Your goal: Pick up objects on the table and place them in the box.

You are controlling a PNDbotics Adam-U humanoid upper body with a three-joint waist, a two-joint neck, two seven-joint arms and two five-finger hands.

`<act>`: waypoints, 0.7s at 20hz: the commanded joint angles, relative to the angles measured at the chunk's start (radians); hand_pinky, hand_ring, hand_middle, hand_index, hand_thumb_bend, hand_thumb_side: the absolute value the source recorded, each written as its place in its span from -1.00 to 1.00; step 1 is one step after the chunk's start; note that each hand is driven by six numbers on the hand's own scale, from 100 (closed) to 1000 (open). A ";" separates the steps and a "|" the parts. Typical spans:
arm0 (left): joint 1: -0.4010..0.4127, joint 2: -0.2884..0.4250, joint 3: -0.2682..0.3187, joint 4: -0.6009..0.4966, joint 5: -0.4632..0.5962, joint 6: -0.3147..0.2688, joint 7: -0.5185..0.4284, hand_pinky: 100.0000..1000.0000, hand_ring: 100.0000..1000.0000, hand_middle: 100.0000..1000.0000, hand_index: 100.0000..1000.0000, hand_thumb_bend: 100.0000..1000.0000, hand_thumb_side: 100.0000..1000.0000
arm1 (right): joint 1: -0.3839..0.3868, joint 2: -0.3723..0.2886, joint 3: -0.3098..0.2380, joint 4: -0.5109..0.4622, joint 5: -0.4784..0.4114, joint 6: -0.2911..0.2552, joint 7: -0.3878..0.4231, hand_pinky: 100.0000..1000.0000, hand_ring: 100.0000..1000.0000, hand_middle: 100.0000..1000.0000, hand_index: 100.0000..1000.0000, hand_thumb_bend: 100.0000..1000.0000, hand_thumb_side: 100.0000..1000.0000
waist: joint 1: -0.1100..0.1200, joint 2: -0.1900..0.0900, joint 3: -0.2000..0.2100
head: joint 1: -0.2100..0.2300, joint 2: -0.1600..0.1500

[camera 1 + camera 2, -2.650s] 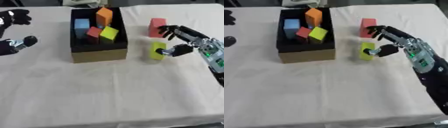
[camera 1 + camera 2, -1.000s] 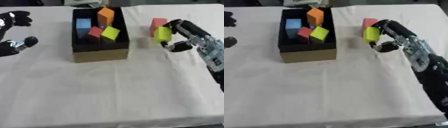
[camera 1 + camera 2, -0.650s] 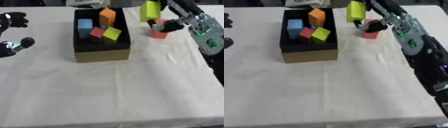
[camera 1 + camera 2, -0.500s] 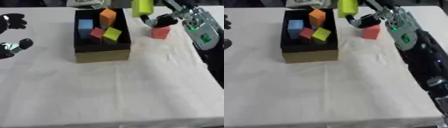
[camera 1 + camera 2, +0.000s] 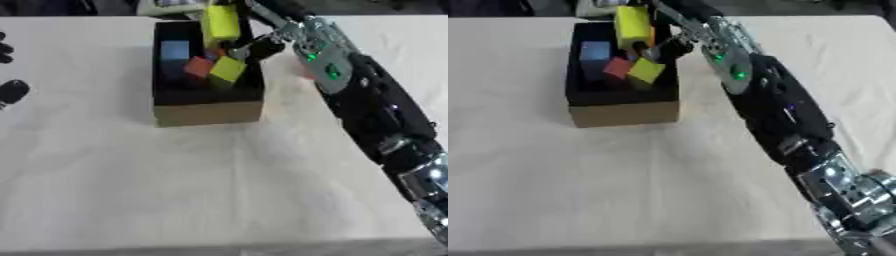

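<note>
While the right arm (image 5: 367,100) is reaching across from the right side of the box (image 5: 206,107), the right hand (image 5: 262,40) is holding a yellow block (image 5: 220,21) over the far part of the box. The fingers (image 5: 259,49) are curling round the block, so the hand is grasping it, and the block is standing upright, above the other blocks and not yet among them.

Inside the box a blue block (image 5: 174,51) is lying at the left, a red block (image 5: 198,66) is sitting near the middle, and a yellow-green block (image 5: 227,69) is resting tilted just to the right of the red one, touching it. A bit of orange (image 5: 651,36) is showing behind the held block, but I cannot tell its shape. The box has dark inner walls and a brown front, and it is standing on the pale surface (image 5: 219,190).

Just right of the box, behind the arm, a pinkish thing (image 5: 304,73) is lying on the surface; most of it is hidden.

Far to the left of the box, at the edge of the left eye view, the left hand (image 5: 10,91) is showing only as dark parts, and I cannot tell how it is holding itself.
</note>
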 commanded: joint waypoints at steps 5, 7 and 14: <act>-0.026 0.008 0.012 -0.024 0.007 -0.001 0.005 0.63 0.37 0.30 0.68 0.54 0.31 | -0.025 0.042 -0.025 0.066 0.142 0.001 -0.005 0.28 0.39 0.38 0.86 -0.69 -0.62 | -0.003 -0.035 0.008 | -0.011 0.005; -0.025 0.008 0.012 -0.024 0.007 0.000 0.005 0.63 0.37 0.30 0.68 0.54 0.31 | -0.023 0.042 -0.040 0.081 0.162 0.028 -0.018 0.34 0.49 0.56 0.96 -0.50 -0.44 | -0.004 -0.035 0.007 | -0.011 0.005; -0.021 0.006 0.015 -0.019 0.005 0.002 0.005 0.63 0.36 0.21 0.68 0.54 0.31 | -0.020 0.028 -0.055 0.041 0.222 0.099 -0.115 0.48 0.70 0.86 1.00 -0.02 -0.20 | -0.010 -0.033 -0.007 | -0.008 0.005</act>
